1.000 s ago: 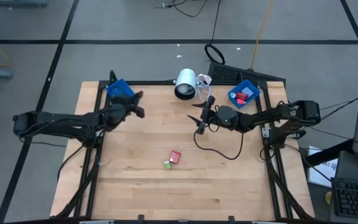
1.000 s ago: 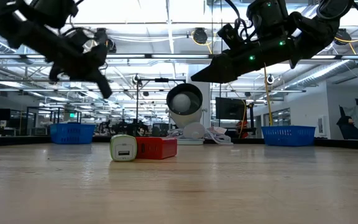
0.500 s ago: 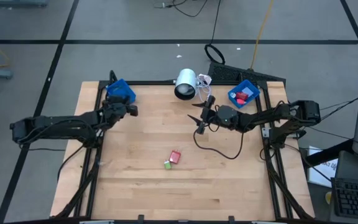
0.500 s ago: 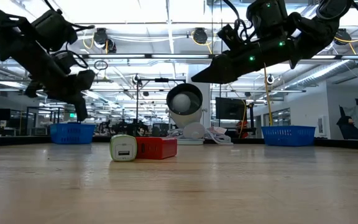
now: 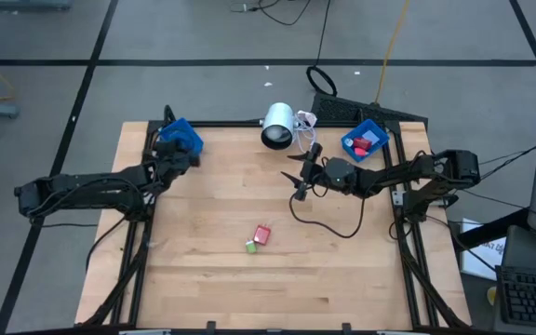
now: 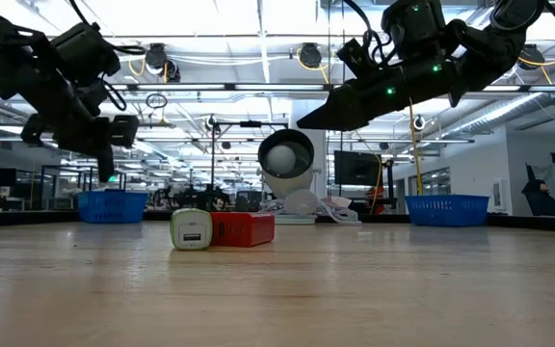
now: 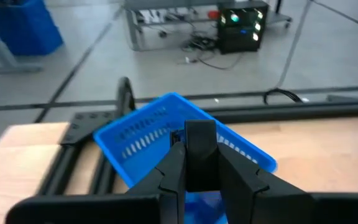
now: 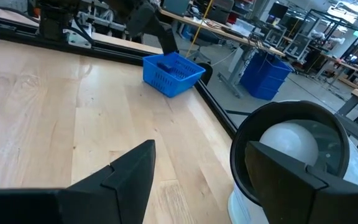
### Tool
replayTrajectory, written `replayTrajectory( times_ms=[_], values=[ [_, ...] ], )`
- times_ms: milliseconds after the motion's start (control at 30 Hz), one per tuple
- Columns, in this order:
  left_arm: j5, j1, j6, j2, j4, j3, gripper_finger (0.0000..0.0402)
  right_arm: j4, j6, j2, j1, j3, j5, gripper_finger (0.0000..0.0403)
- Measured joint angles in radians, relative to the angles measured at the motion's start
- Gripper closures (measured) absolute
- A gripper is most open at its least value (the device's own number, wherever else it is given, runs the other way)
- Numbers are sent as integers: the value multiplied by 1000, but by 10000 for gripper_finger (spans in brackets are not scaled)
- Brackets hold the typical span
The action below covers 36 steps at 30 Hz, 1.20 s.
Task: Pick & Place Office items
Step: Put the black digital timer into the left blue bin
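On the pale wooden bench (image 5: 203,261), a small red block (image 5: 263,234) and a white-and-green block (image 5: 250,247) lie touching near the centre, toward six o'clock. More red pieces (image 5: 362,143) sit in the blue plastic bin (image 5: 378,131) at one o'clock. The left gripper (image 5: 177,158), fingers (image 7: 199,155) closed on a small black object, hovers at the blue mesh bin (image 5: 180,134) at eleven o'clock. The right gripper (image 5: 301,176), fingers (image 8: 132,168) open, hangs beside the white cylindrical lamp (image 5: 278,125) at twelve.
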Motion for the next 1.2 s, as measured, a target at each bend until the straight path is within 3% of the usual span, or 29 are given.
replayTrajectory(
  times_ms=[167,767,933,1100,1200],
  values=[
    [-45,21,-41,0,-38,0,321,0,2,0,0,0,0,165],
    [-33,38,-137,61,-70,0,310,8,23,0,0,0,0,165],
    [183,38,-4,51,-90,0,309,8,22,0,0,0,0,165],
    [461,38,7,12,-93,0,305,8,13,0,0,0,0,165],
    [613,38,-5,-12,-121,1,279,8,12,0,0,0,0,165]
  ],
)
